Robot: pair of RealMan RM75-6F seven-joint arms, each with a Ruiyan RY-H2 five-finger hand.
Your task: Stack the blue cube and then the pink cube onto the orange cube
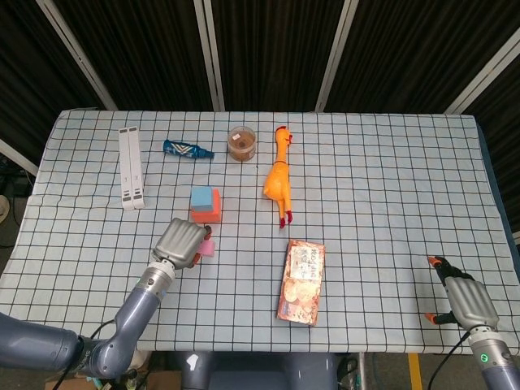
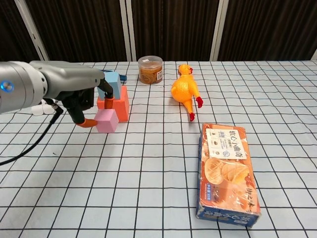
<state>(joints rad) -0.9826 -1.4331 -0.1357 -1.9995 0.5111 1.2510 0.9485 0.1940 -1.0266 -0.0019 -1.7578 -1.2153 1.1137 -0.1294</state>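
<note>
Left hand [image 2: 81,101] pinches small pink foam cube [image 2: 106,121], lifted off counter for stacking; light-blue cube [image 2: 110,85] already tops orange cube [image 2: 119,105].

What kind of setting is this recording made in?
Probably a robot lab test bench: a table under a checked cloth, dark curtains behind it, and unrelated props such as a rubber chicken and a biscuit box.
</note>
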